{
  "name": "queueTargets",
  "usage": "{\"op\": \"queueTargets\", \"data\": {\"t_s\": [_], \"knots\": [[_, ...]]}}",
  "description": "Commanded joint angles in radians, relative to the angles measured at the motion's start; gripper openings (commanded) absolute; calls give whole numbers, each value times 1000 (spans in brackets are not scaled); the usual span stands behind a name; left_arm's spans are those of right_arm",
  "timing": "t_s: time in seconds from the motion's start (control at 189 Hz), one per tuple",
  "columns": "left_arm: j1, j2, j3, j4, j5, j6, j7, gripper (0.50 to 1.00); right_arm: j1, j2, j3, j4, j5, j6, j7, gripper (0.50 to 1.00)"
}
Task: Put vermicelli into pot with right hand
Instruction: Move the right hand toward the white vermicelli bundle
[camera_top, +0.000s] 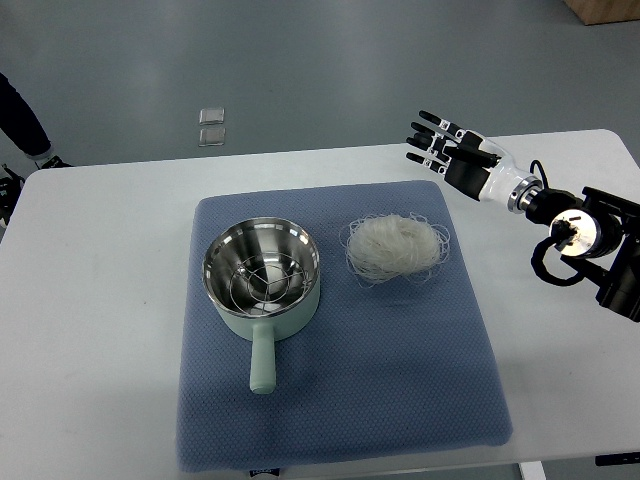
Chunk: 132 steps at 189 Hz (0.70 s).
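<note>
Top view: nearest the robot lies the front edge of a blue mat (400, 400) spread on a white table (90, 300). On the mat's left half sits the pot (262, 274), pale green outside and steel inside, a wire rack in its bottom and its handle pointing toward the robot. Just to its right, apart from it, rests the vermicelli (395, 246), a loose white nest on the mat. Farther back at the right, the right hand (447, 152) hovers beyond the mat's corner, fingers spread and empty. Beyond the table, two small clear packets (211, 127) lie on the floor.
</note>
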Motion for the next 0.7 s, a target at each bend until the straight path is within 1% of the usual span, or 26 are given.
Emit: {"op": "queueTargets", "data": {"t_s": [0.0,0.154,0.265,0.466,0.694], "knots": [[4,0,0,0,0,0,0,1000,3,1,1,0,0,1,1,926],[14,0,2,3,0,9,-8,1000,4,1,1,0,-8,1,1,926],[12,0,3,3,-2,8,-8,1000,7,-1,-1,0,-20,-1,31,926],[-22,0,5,3,-2,11,-8,1000,7,-1,-1,0,-97,-7,51,926],[-22,0,5,5,-2,11,-8,1000,27,1,-2,1,-118,-5,55,926]]}}
